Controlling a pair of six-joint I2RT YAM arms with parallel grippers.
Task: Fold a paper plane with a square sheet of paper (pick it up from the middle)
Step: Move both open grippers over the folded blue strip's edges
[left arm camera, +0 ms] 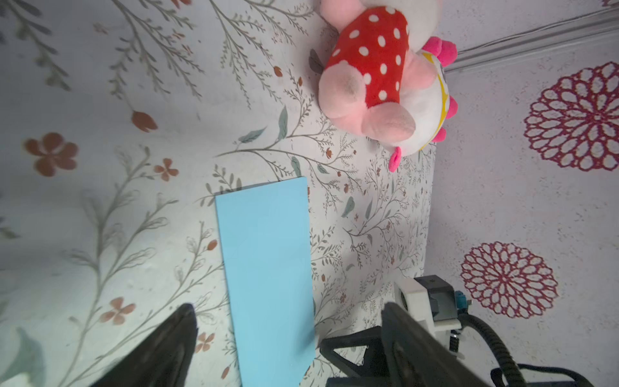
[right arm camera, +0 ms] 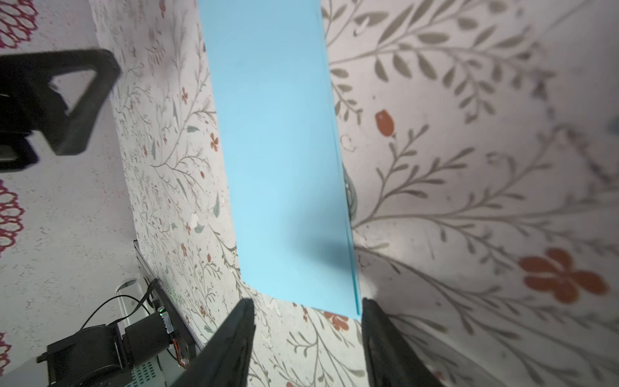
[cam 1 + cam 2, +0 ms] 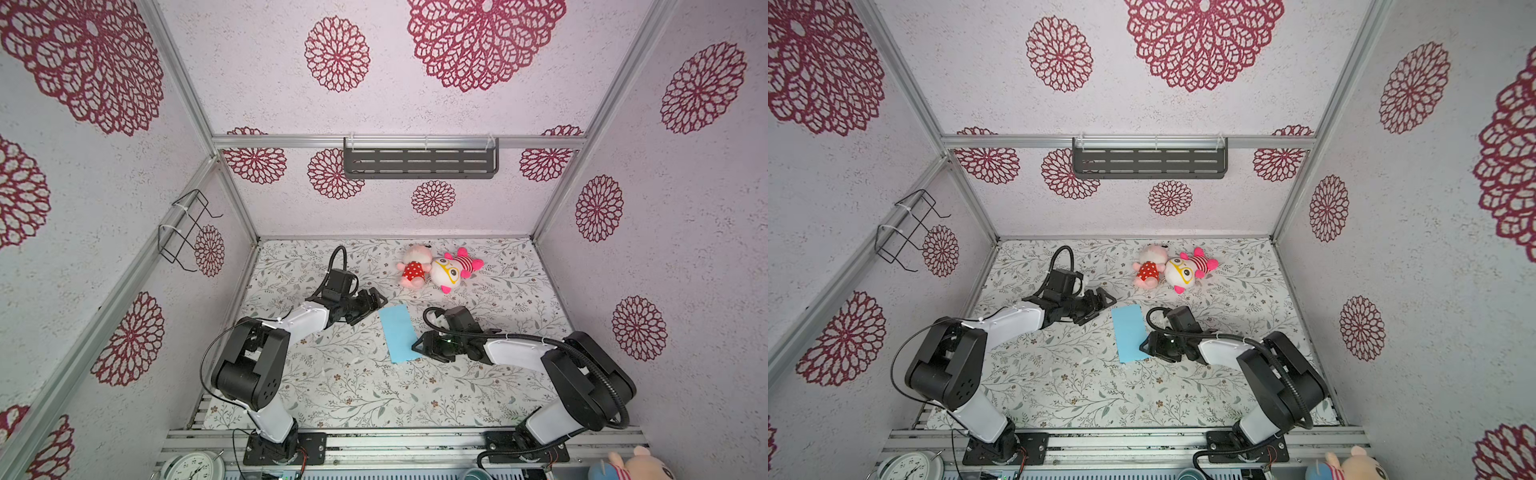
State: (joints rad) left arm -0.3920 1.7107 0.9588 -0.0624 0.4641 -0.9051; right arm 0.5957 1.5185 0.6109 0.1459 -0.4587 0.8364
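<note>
The thin light-blue sheet of paper (image 3: 397,332) lies flat on the floral-patterned table (image 3: 332,386) as a narrow rectangle. Its long axis runs from the pink plush toys (image 3: 440,270) toward the arm bases. The left gripper (image 3: 371,309) gapes wide, empty, just beside the far corner. The right gripper (image 3: 420,350), jaws partly apart and empty, meets the near corner and looks nearer.

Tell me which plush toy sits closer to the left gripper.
The pale-pink plush toy in the red white-dotted dress; the plush toy with yellow glasses lies beyond it, farther from the left gripper.
</note>
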